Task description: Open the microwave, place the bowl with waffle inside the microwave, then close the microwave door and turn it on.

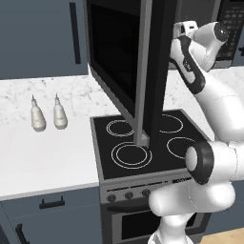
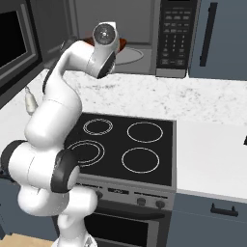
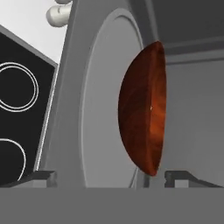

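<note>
The tool (image 3: 107,177) stood wide open, gripping nothing; the bowl (image 3: 144,107) sat at its twelve o'clock on the turntable (image 3: 98,105) inside the microwave (image 2: 144,38).

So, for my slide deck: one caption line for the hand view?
Open gripper facing the reddish-brown bowl on the grey turntable inside the microwave.

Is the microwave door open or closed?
Open. The microwave door swings out over the stove, and the bowl sits inside.
</note>
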